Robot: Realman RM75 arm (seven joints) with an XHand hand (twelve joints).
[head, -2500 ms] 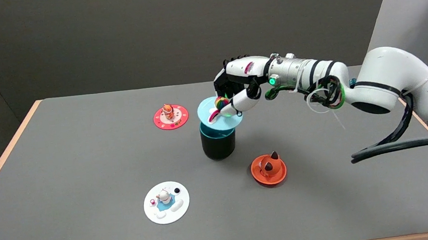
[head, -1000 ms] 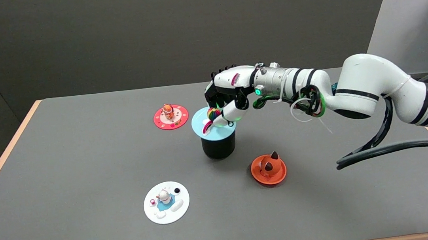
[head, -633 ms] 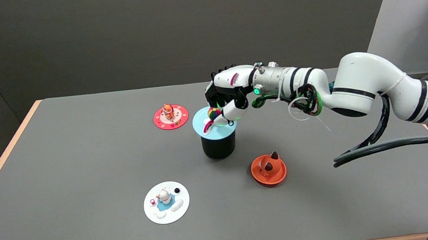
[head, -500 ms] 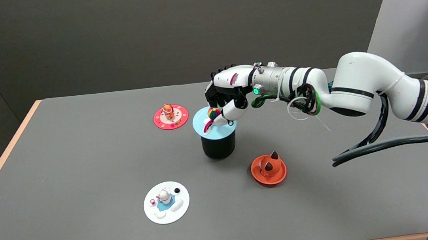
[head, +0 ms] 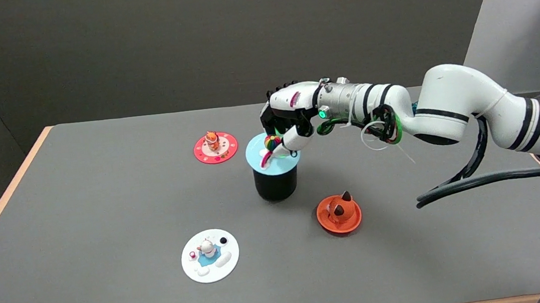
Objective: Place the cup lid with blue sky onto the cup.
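Head view: sky-blue lid (head: 271,161) seated on top of black cup (head: 276,186), near centre of grey worktop (head: 104,199). Right hand (head: 290,124) above lid, fingers closed on its rainbow knob (head: 271,144). Red lid (head: 215,147) behind-left of cup, orange lid (head: 338,213) in front-right, white lid (head: 209,255) in front-left; all well apart from cup.

orange lid (head: 338,213) near cup (head: 276,183), table (head: 104,199) open leftward
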